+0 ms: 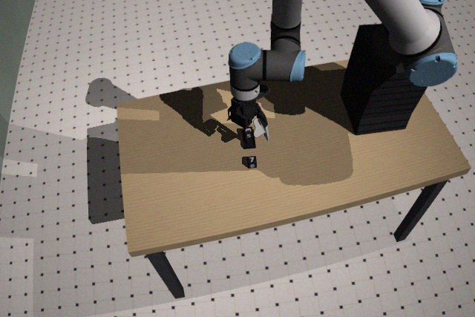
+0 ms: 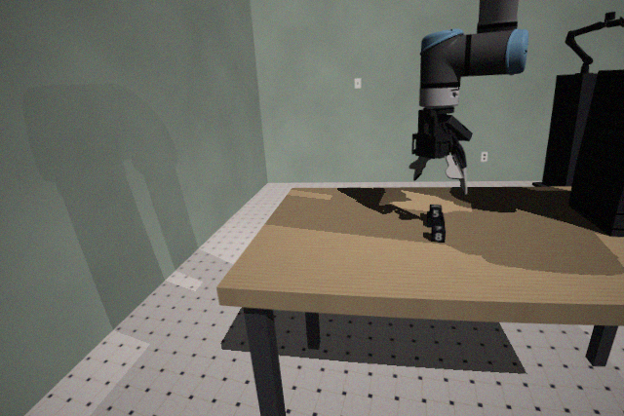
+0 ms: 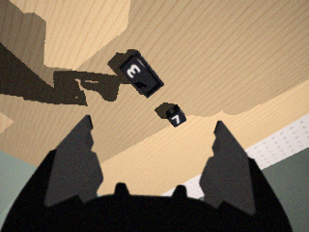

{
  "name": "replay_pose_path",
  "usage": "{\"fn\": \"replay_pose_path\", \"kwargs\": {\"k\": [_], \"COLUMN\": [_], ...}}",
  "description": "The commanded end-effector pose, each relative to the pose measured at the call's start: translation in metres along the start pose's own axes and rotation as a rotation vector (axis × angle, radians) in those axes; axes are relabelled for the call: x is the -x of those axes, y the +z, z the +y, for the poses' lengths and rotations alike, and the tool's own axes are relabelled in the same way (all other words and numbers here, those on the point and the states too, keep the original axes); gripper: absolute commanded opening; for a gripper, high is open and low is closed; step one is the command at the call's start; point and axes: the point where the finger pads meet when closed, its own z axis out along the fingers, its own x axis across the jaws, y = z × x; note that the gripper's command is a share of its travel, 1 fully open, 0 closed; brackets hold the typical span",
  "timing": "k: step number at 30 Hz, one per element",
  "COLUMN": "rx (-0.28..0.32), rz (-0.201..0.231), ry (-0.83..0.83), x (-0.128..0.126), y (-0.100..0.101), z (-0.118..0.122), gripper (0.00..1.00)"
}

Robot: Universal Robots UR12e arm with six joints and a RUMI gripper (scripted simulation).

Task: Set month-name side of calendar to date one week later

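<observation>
A wooden desk (image 1: pixel 184 206) (image 2: pixel 352 270) (image 3: pixel 193 145) carries everything. Above it, the robot's gripper (image 1: pixel 248 129) (image 2: pixel 440 184) (image 3: pixel 154 118) hangs wide open, holding nothing. The calendar's black tray (image 1: pixel 248 143) (image 2: pixel 434 220) (image 3: pixel 154 88) appears to hold one cube (image 1: pixel 248 133) (image 2: pixel 435 212) (image 3: pixel 133 72), 3 on top, 5 on a side. The other cube (image 1: pixel 251 161) (image 2: pixel 438 234) (image 3: pixel 176 117), 7 up, sits outside, just beside it. Placing that cube and checking the date seemingly remain.

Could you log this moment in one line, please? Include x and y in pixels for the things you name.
gripper (image 1: pixel 249 135) (image 2: pixel 440 187) (image 3: pixel 154 118): open, empty | cube showing 7 (image 1: pixel 251 160) (image 3: pixel 177 118): on table (image 1: pixel 191 206) (image 2: pixel 352 270) (image 3: pixel 193 145), outside tray (image 1: pixel 248 143) (image 3: pixel 154 89)
</observation>
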Motion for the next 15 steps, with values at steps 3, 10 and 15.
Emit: {"fn": "replay_pose_path", "kwargs": {"k": [3, 10, 15], "rx": [0.006, 0.007, 0.007], "rz": [0.003, 0.003, 0.003], "ry": [-0.226, -0.373, -0.492], "x": [0.012, 0.02, 0.025], "y": [0.0, 0.0, 0.0], "z": [-0.013, -0.021, -0.027], "gripper": [1.0, 1.0, 1.0]}}
